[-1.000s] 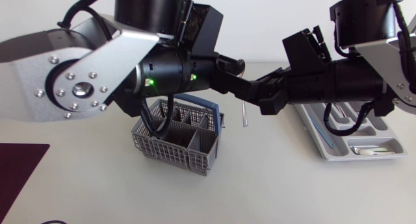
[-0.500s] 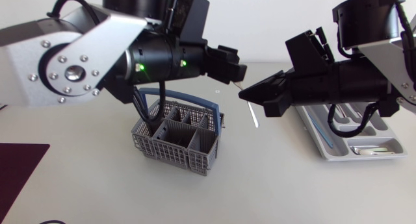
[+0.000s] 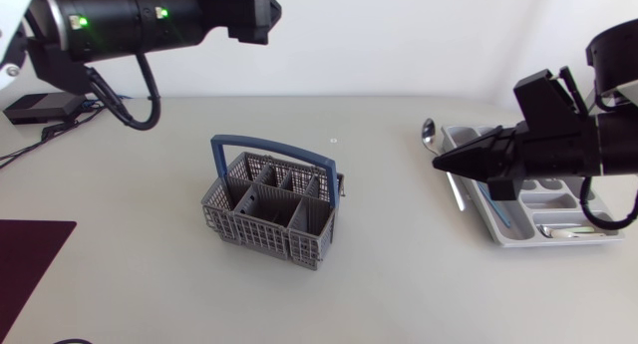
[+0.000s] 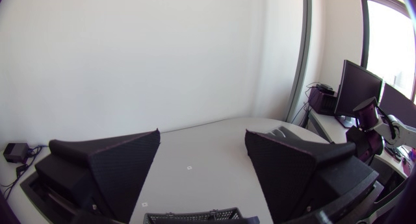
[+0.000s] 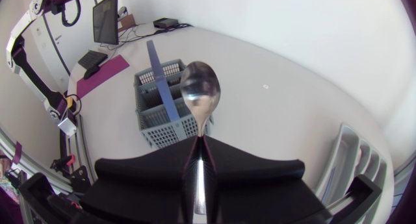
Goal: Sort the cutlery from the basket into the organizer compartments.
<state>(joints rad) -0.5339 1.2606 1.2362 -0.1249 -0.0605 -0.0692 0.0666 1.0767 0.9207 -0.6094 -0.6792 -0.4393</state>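
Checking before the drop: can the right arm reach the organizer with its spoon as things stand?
Probably yes. The right gripper, shut on the spoon, hangs beside the organizer with nothing between them; the left gripper is high up, far off.

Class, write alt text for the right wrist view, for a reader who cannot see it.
The right gripper is shut on a spoon, whose bowl points ahead of it. Beyond it a grey cutlery basket with a blue handle stands on the pale table; the organizer lies beside the gripper.
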